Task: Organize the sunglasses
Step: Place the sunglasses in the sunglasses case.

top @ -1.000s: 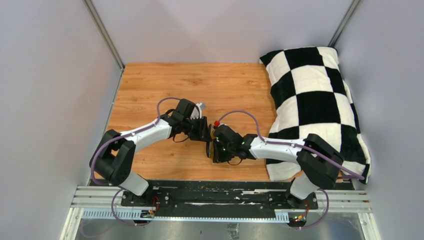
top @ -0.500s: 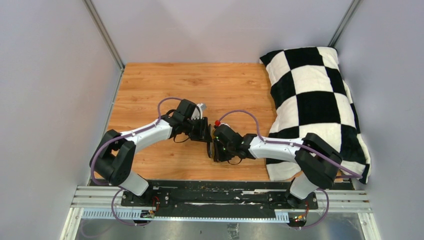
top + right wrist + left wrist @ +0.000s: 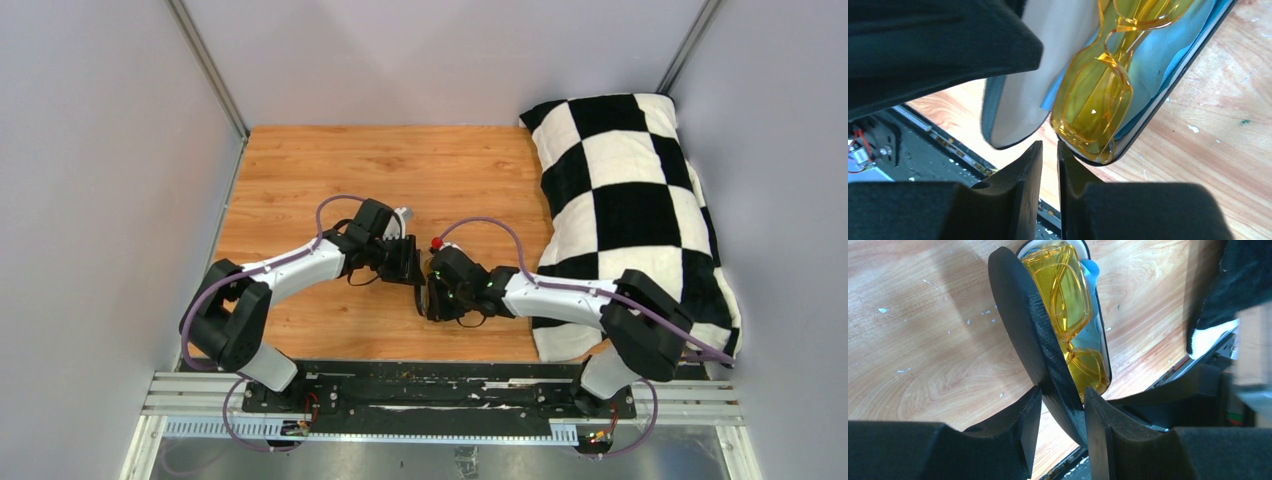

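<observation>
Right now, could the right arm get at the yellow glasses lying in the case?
Probably yes. The left gripper pinches the lid open, so the glasses lie uncovered on the blue cloth. The right gripper sits just at the rim of the case, with nothing in between.

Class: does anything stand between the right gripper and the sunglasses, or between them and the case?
Nothing visible does. The sunglasses already lie in the open case on a blue cloth, the right gripper close by their end; the left gripper holds the lid up.
</observation>
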